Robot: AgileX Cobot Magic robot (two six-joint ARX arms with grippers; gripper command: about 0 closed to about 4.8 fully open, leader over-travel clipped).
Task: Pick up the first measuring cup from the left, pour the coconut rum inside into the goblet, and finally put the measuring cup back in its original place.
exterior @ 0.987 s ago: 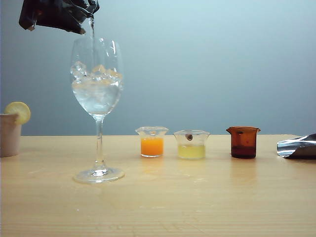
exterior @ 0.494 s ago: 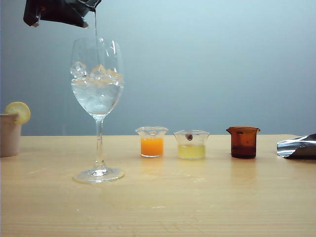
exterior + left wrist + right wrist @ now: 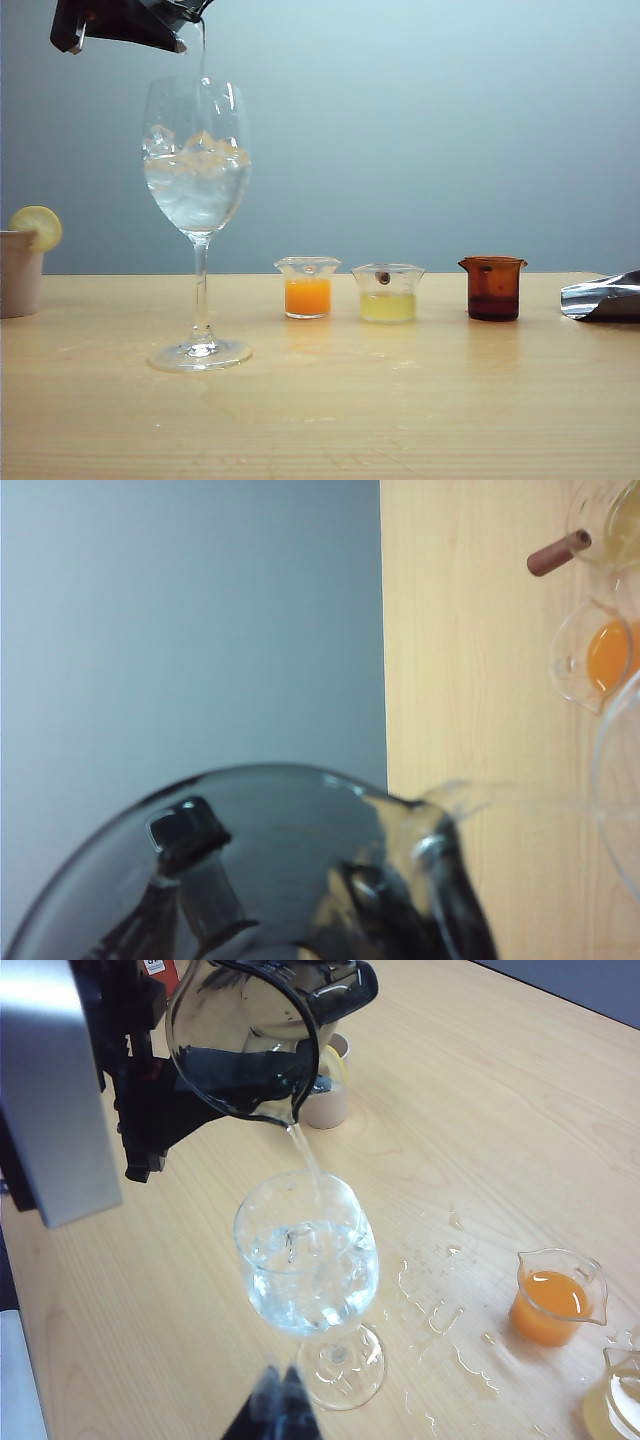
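Exterior camera low, level, side-on — 2 wrist cameras high, close, left sideways, right downward — goblet (image 3: 197,180) shared.

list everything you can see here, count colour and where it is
tall clear stemmed goblet: one, ice cubes and clear liquid inside, left of the cup row
smoky grey translucent measuring cup: one, tipped above the goblet, pouring a thin clear stream
clear cup of orange liquid: one, first right of the goblet
clear cup of pale yellow liquid: one, middle of the row
amber-brown cup: one, right end of the row
beige cup with a lemon slice: one, far left edge
shiny metal object: one, far right edge
spilled droplets: several, clear, beside the goblet foot
wooden table: one, light tan
left pincer: black, shut on the measuring cup
right pincer: dark tip, high above the table, state unclear
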